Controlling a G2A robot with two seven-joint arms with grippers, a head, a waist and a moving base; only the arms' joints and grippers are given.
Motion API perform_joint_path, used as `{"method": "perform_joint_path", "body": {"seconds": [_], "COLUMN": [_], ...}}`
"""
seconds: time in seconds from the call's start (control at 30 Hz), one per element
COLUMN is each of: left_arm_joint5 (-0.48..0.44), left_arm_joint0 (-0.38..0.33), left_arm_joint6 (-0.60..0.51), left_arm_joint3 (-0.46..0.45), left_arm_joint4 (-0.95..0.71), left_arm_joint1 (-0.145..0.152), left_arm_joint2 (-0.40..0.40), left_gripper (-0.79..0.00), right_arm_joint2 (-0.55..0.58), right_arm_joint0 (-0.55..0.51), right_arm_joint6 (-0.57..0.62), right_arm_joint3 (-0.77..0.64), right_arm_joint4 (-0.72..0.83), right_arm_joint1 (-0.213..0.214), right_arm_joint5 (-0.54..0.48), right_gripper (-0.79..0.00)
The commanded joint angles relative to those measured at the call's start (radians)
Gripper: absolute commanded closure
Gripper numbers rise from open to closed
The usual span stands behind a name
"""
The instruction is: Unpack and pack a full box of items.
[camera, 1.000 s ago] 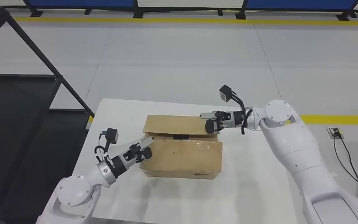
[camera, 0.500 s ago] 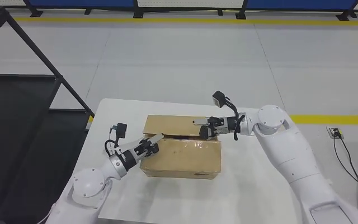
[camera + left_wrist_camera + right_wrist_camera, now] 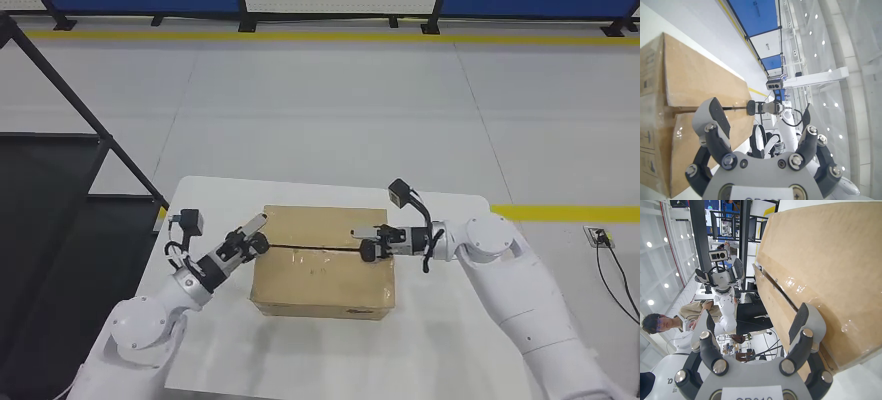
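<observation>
A brown cardboard box [image 3: 320, 268] sits in the middle of the white table [image 3: 440, 330], its two top flaps folded down flat with a thin dark seam between them. My left gripper [image 3: 250, 241] is open at the seam's left end, one finger [image 3: 719, 115] over the box top [image 3: 696, 75]. At the seam's right end my right gripper [image 3: 364, 246] is open too, one finger [image 3: 800, 321] lying against the flap [image 3: 819, 266]. Each wrist view shows the other gripper at the box's far end: the right gripper [image 3: 751, 107] and the left gripper [image 3: 721, 273].
A black metal frame [image 3: 70, 110] with a dark panel stands off the table's left side. Bare table lies in front of the box and to its right. A yellow floor line [image 3: 580, 212] runs beyond the table.
The box's flaps, partly raised before, now lie flat. My left gripper has moved from the front flap to the seam's left end. My right gripper has come down onto the seam's right end.
</observation>
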Motion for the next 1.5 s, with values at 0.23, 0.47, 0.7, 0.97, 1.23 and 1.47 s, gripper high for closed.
{"method": "perform_joint_path", "body": {"seconds": [0.23, 0.47, 0.7, 0.97, 1.23, 1.47], "left_arm_joint5": [-0.022, -0.018, -0.003, 0.013, 0.028, 0.058], "left_arm_joint0": [0.123, 0.137, 0.147, 0.201, 0.231, 0.116], "left_arm_joint6": [0.017, 0.005, 0.034, 0.098, 0.091, 0.181], "left_arm_joint3": [-0.024, -0.029, -0.006, 0.080, 0.138, 0.278], "left_arm_joint4": [-0.160, -0.167, -0.177, -0.237, -0.241, -0.180], "left_arm_joint1": [0.017, 0.020, 0.017, 0.002, -0.008, -0.026], "left_arm_joint2": [-0.251, -0.276, -0.269, -0.200, -0.120, -0.018], "left_gripper": [-0.785, -0.785, -0.785, -0.785, -0.785, -0.785], "right_arm_joint2": [-0.013, -0.020, -0.020, -0.020, -0.020, -0.020], "right_arm_joint0": [0.009, 0.021, 0.021, 0.021, 0.021, 0.021], "right_arm_joint6": [0.016, 0.035, 0.035, 0.035, 0.035, 0.035], "right_arm_joint3": [0.060, 0.071, 0.071, 0.071, 0.071, 0.071], "right_arm_joint4": [0.017, 0.014, 0.014, 0.014, 0.014, 0.014], "right_arm_joint1": [-0.005, -0.006, -0.006, -0.006, -0.006, -0.006], "right_arm_joint5": [-0.059, -0.084, -0.084, -0.084, -0.084, -0.084], "right_gripper": [-0.785, -0.785, -0.785, -0.785, -0.785, -0.785]}}
